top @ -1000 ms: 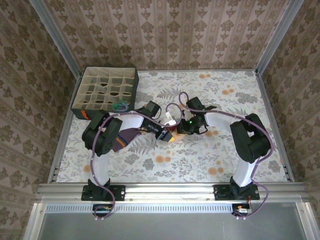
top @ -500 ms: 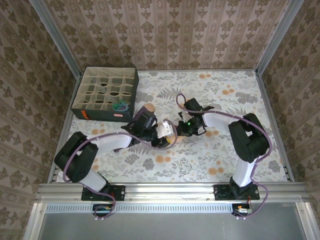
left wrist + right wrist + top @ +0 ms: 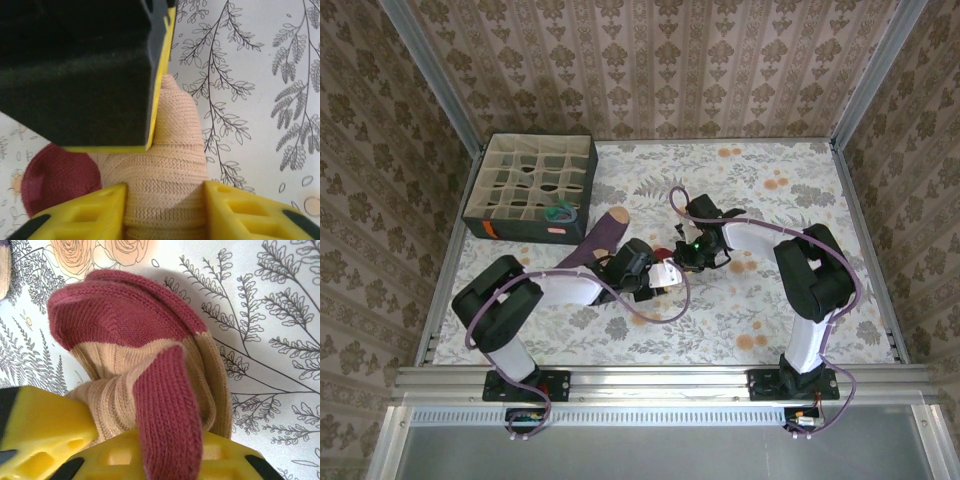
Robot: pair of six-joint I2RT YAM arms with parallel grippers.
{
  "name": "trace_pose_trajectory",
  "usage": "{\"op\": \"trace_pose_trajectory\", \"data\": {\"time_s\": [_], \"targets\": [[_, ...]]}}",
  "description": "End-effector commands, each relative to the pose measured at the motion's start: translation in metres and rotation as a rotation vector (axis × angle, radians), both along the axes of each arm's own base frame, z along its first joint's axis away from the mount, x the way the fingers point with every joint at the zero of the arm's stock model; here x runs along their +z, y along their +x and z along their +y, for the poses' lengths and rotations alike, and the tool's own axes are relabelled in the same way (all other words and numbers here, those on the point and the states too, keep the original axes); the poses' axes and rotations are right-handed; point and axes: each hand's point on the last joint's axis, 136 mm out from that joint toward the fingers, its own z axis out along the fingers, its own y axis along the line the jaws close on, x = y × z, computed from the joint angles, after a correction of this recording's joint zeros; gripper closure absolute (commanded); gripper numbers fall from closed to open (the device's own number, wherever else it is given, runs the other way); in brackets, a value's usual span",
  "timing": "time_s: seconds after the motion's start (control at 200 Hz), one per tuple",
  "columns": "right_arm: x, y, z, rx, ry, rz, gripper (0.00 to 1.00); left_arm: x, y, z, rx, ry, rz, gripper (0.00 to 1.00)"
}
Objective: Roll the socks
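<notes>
The peach sock (image 3: 172,165) with maroon toe and heel (image 3: 115,315) lies bunched on the floral table between both grippers. My left gripper (image 3: 165,192) is closing on its peach ribbed body, one yellow finger (image 3: 82,212) on each side. My right gripper (image 3: 115,440) is shut on the other end, with a maroon flap (image 3: 167,415) draped over its lower finger. In the top view the left gripper (image 3: 658,278) and right gripper (image 3: 686,252) meet tip to tip mid-table. The purple sock (image 3: 600,240) with a tan toe lies flat just behind the left arm.
A dark grid-compartment box (image 3: 532,187) stands at the back left, with a teal bundle (image 3: 560,212) in a near compartment. Metal frame rails run along the table's sides and front. The right half of the table holds just the right arm (image 3: 810,270).
My left arm has swung, uncovering the purple sock. Its gripper has shifted a little along the peach sock. My right gripper has stayed on the sock, drawing slightly back.
</notes>
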Motion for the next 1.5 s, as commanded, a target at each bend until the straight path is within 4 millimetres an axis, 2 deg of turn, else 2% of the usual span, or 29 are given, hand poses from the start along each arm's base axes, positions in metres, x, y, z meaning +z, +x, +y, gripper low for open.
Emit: {"op": "trace_pose_trajectory", "data": {"time_s": [0.0, 0.06, 0.115, 0.2, 0.345, 0.39, 0.425, 0.53, 0.82, 0.96, 1.01, 1.095, 1.15, 1.255, 1.375, 1.49], "targets": [[-0.038, -0.032, -0.027, 0.007, -0.174, 0.131, 0.81, -0.005, 0.0, -0.009, -0.002, -0.014, 0.06, 0.75], [-0.029, -0.031, -0.022, 0.02, -0.15, 0.099, 0.73, -0.008, 0.0, -0.008, 0.016, -0.033, 0.123, 0.9], [-0.019, -0.028, -0.021, 0.02, -0.135, 0.06, 0.66, -0.009, 0.001, -0.005, 0.039, -0.064, 0.201, 1.0], [0.004, -0.02, -0.026, -0.002, -0.125, -0.03, 0.58, -0.011, 0.004, 0.002, 0.078, -0.115, 0.348, 1.0], [0.044, -0.003, -0.042, -0.092, -0.106, -0.176, 0.51, -0.015, 0.004, 0.014, 0.122, -0.172, 0.584, 1.0], [0.051, -0.001, -0.045, -0.111, -0.1, -0.194, 0.5, -0.017, 0.007, 0.017, 0.142, -0.188, 0.641, 1.0], [0.059, 0.008, -0.042, -0.124, -0.082, -0.237, 0.5, -0.017, 0.005, 0.018, 0.144, -0.208, 0.705, 1.0], [0.065, 0.019, -0.035, -0.141, -0.047, -0.271, 0.5, -0.024, 0.009, 0.023, 0.195, -0.217, 0.841, 1.0], [0.036, 0.046, -0.009, -0.139, 0.012, -0.248, 0.5, -0.034, 0.008, 0.026, 0.233, -0.246, 1.012, 1.0], [0.008, 0.045, 0.01, -0.1, 0.011, -0.181, 0.5, -0.039, 0.005, 0.026, 0.228, -0.241, 1.057, 1.0], [-0.004, 0.04, 0.013, -0.087, -0.01, -0.15, 0.54, -0.039, 0.004, 0.026, 0.225, -0.235, 1.066, 1.0], [-0.019, 0.028, 0.014, -0.083, -0.043, -0.099, 0.66, -0.038, 0.005, 0.027, 0.221, -0.228, 1.044, 1.0], [-0.028, 0.019, 0.009, -0.086, -0.078, -0.07, 0.76, -0.035, 0.007, 0.029, 0.216, -0.228, 0.998, 0.99], [-0.041, 0.004, -0.006, -0.092, -0.143, -0.022, 0.88, -0.019, 0.012, 0.032, 0.183, -0.234, 0.819, 0.89], [-0.049, -0.009, -0.019, -0.079, -0.208, 0.015, 0.92, 0.01, 0.018, 0.035, 0.136, -0.264, 0.551, 0.74], [-0.056, -0.018, -0.026, -0.054, -0.254, 0.062, 0.93, 0.037, 0.023, 0.041, 0.105, -0.284, 0.25, 0.68]]}}
